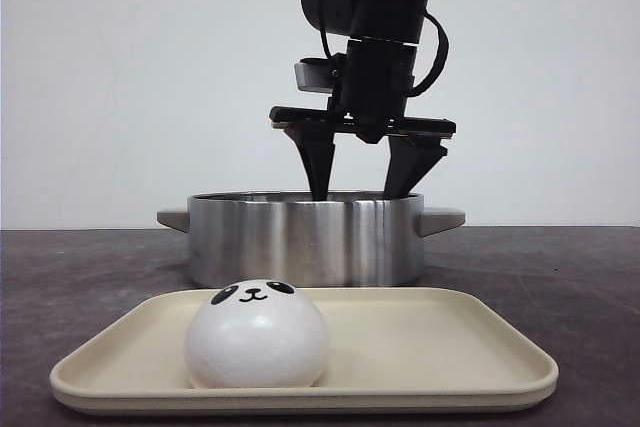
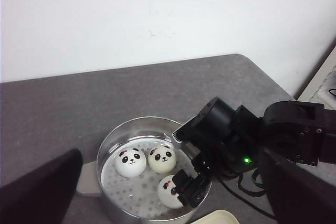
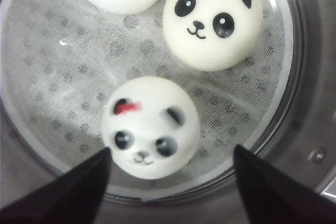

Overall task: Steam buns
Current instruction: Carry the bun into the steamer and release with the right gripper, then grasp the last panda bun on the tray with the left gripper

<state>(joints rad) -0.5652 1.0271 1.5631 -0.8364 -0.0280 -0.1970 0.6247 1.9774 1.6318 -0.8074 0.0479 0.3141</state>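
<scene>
One panda bun (image 1: pixel 256 337) sits on the cream tray (image 1: pixel 450 347) in front. Three more buns lie on the perforated liner inside the steel pot (image 1: pixel 300 237); they show in the left wrist view (image 2: pixel 130 162), (image 2: pixel 162 159), (image 2: pixel 169 191). My right gripper (image 1: pixel 358 192) is open, its fingertips dipped inside the pot's rim. In the right wrist view it (image 3: pixel 170 182) straddles the near side of a bun with a red bow (image 3: pixel 150 127), not gripping it. My left gripper (image 2: pixel 168 203) is open and empty, high above the pot.
The pot has side handles (image 1: pixel 442 219) and stands behind the tray on a dark grey table (image 1: pixel 560 277). A white wall stands behind the table. The right arm's body and cable (image 2: pixel 247 156) hang over the pot's edge.
</scene>
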